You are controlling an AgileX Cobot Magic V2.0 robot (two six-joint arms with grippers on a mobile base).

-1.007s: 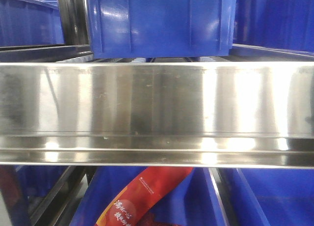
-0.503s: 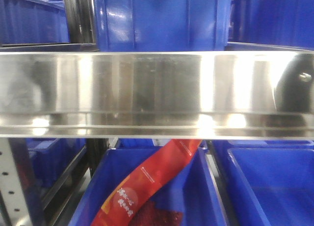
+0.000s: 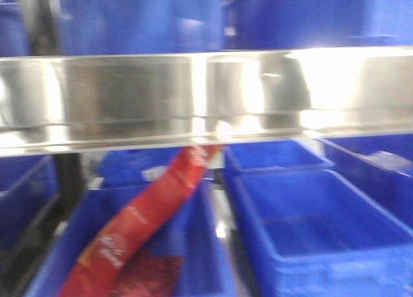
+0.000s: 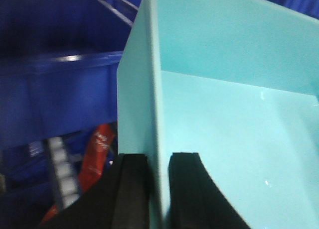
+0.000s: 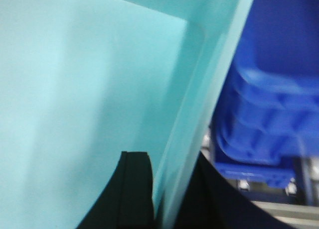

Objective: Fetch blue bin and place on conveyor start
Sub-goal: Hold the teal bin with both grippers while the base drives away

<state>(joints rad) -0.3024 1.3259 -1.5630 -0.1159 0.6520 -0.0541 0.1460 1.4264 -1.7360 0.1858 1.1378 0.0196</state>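
The blue bin (image 4: pixel 234 104) is a pale aqua tub that fills the left wrist view; it also shows in the right wrist view (image 5: pixel 89 79). My left gripper (image 4: pixel 158 162) is shut on its left wall, one black finger outside and one inside. My right gripper (image 5: pixel 172 169) is shut on its right wall in the same way. The bin looks empty inside. Neither the bin nor the grippers show in the front view. The conveyor start is out of view.
A shiny steel shelf rail (image 3: pixel 206 97) crosses the front view. Dark royal-blue bins stand above it and below it (image 3: pixel 322 226); one lower bin holds a red packet (image 3: pixel 148 219). More dark blue bins (image 4: pixel 55 84) (image 5: pixel 269 119) flank the tub.
The front view has swung: the steel rail sits higher and tilted, the lower bins and red packet have shifted left, and the picture is now blurred by motion.
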